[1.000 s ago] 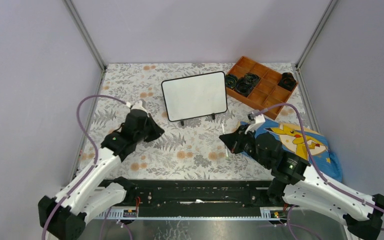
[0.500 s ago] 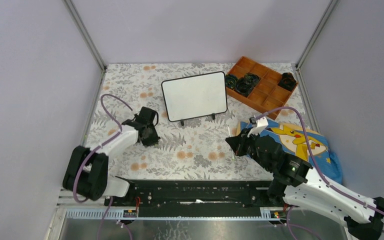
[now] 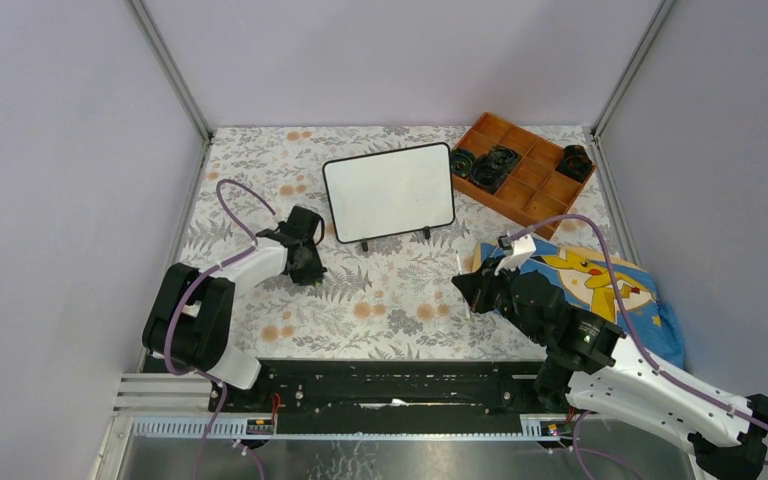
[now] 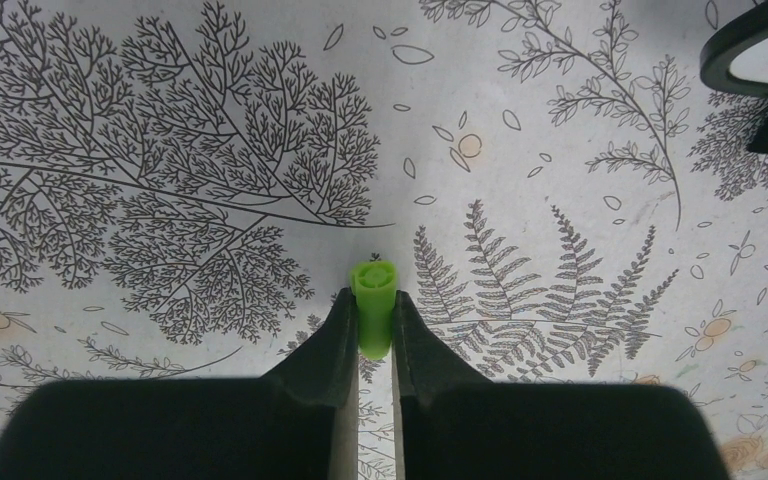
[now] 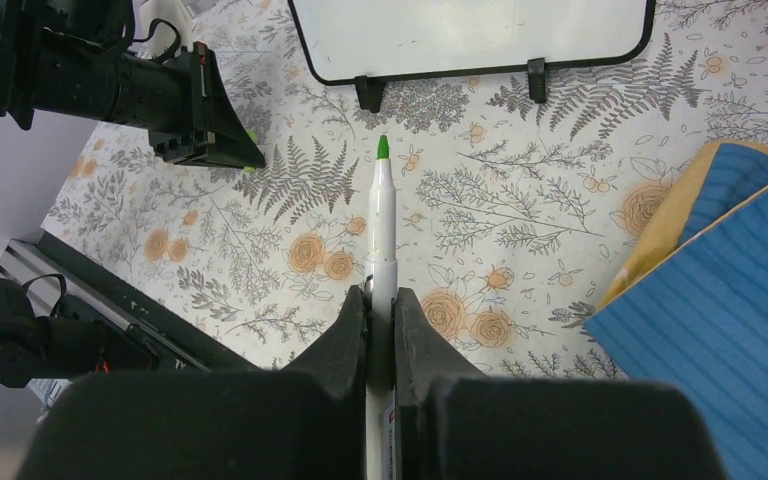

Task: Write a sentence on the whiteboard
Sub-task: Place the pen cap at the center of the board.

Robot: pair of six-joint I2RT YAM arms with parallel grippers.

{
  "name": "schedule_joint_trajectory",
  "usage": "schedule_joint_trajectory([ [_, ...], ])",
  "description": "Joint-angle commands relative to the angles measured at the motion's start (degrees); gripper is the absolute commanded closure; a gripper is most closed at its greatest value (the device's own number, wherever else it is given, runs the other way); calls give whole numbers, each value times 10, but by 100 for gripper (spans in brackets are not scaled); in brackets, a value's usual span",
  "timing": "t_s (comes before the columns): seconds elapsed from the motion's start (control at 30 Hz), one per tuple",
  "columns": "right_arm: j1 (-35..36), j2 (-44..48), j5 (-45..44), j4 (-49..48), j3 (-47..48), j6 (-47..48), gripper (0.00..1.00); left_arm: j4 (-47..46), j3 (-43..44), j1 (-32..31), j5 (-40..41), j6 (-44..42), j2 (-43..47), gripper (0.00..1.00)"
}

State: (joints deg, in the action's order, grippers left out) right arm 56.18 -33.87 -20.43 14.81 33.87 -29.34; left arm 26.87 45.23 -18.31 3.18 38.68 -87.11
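Note:
The whiteboard (image 3: 388, 193) stands upright on small black feet at the middle back of the floral table; its face is blank white and no sentence shows on it. My right gripper (image 3: 465, 285) is shut on a white marker (image 5: 382, 220), whose bare green tip (image 5: 383, 148) points toward the whiteboard (image 5: 460, 30) from well in front of it. My left gripper (image 3: 308, 268) is low over the table, left of the board's near corner (image 4: 760, 50). Its jaws pinch a small green marker cap (image 4: 374, 285) just above the table.
A wooden compartment tray (image 3: 525, 170) holding black coiled items sits at the back right. A blue Pikachu cloth (image 3: 600, 285) lies at the right, under my right arm. Metal posts and grey walls enclose the table.
My left arm has folded back and its gripper has moved down toward the table beside the board, with the cap in it. The right gripper shifted only slightly.

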Motion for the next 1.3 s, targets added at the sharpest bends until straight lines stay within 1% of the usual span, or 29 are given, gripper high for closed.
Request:
schedule_joint_trajectory([
  [0.0,-1,-7,-13,-21,3,10,100,-34,2,3,0,-11,-12,83],
  [0.2,-1,-13,-11,-25,3,9,100,-38,-6,3,5,-10,-9,76],
  [0.77,-1,-3,-14,-12,2,4,100,-43,-12,3,0,-5,-7,68],
  [0.87,-1,-2,-13,-12,2,3,100,-41,-13,3,-2,-3,0,65],
  [0.9,-1,-2,-12,-10,4,4,100,-40,-14,3,-3,-3,4,63],
  [1.07,-1,-1,-13,-8,5,5,100,-33,-13,3,-7,-4,44,43],
  [1.2,-1,-1,-5,-12,8,9,100,-12,-4,3,-15,1,95,27],
  [1.27,-1,0,8,-18,11,20,100,-5,1,3,-23,3,132,23],
])
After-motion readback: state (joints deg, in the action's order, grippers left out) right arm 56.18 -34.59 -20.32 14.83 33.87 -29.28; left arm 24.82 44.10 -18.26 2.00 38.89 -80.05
